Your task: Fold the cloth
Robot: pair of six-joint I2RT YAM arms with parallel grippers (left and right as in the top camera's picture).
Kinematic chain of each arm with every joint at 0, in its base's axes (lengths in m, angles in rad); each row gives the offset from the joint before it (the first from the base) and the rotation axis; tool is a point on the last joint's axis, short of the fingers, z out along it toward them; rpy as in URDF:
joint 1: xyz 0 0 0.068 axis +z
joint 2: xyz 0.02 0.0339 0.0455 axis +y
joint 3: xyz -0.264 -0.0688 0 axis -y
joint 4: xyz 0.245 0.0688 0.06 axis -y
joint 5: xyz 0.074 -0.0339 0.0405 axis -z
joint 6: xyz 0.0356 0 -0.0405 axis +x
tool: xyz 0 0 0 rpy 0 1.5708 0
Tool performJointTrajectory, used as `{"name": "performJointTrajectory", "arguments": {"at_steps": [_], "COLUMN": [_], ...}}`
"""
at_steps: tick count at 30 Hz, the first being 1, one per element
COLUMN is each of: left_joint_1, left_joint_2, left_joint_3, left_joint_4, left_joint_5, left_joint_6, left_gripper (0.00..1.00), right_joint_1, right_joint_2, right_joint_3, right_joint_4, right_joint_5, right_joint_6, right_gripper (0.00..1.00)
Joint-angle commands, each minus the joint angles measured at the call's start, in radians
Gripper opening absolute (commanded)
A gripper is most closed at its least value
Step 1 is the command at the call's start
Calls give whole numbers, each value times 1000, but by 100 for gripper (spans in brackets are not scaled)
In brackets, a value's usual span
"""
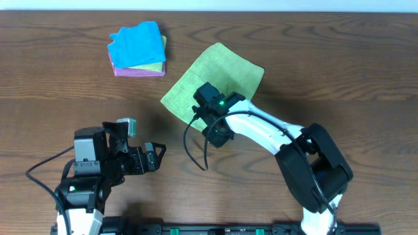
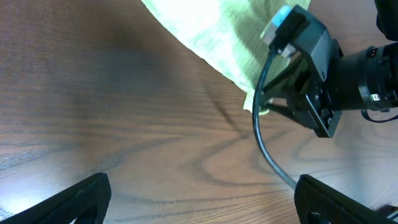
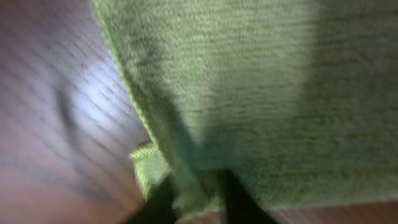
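Fingers (image 3: 239, 202) of the right gripper (image 3: 196, 202) fill the bottom of its wrist view, drawn close together with a tuck of the cloth (image 3: 249, 93) nipped between them at the cloth's six o'clock edge. A little flap curls up at seven o'clock. Soft, light stuff by the look of it. I'd expect it to droop and drag, so a corner is the place to take it.

Over to the left wrist view: the left gripper (image 2: 202, 186) is spread wide and empty above the bare table (image 2: 124, 124). The cloth sits up at one o'clock, with the right gripper on its near corner.

From overhead, the cloth lies as a flat, unfolded diamond at twelve o'clock, the right gripper on its six o'clock corner. The left gripper waits at seven o'clock, and a stack of cloths (image 1: 137, 49) sits well apart at ten.
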Motion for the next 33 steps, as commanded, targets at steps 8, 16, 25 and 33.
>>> {"name": "performJointTrajectory", "arguments": {"at_steps": [8,16,25,33], "left_joint_1": [-4,-4,-4,-4], "left_joint_2": [0,0,0,0], "left_joint_3": [29,29,29,29], "left_joint_4": [14,43,69,74], "left_joint_5": [18,8,-45,-64], "left_joint_6": [-4,-3,-3,-3], "left_gripper": [95,95,96,95], "right_joint_1": [16,130,323,294], "right_joint_2": [-2,-11,-11,-11], "right_joint_3": [78,251,277,276], "right_joint_4": [-145,-330,-266,-351], "right_joint_5": [358,714,661,652], "right_joint_6": [27,-132,-220,55], "right_gripper": [1,1,47,73]}}
